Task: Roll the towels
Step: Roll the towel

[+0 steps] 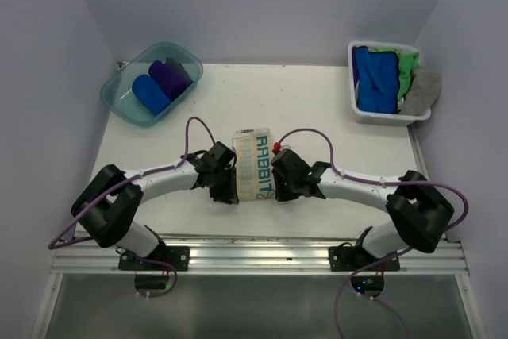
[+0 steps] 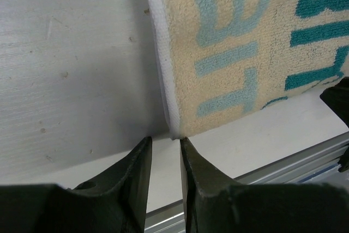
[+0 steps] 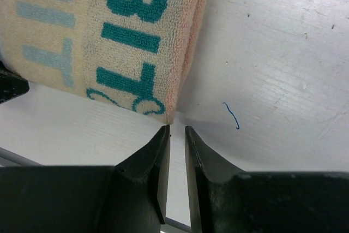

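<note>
A cream towel with teal lettering lies flat and folded at the table's middle front. My left gripper is at its near left corner. In the left wrist view the left gripper has its jaws a narrow gap apart, with the towel's white-edged corner just at the tips and nothing between them. My right gripper is at the near right corner. In the right wrist view the right gripper is also narrowly open and empty, with the towel corner touching its left tip.
A translucent teal tub at the back left holds a rolled blue towel and a rolled purple towel. A white basket at the back right holds blue, green and grey towels. A metal rail runs along the front edge.
</note>
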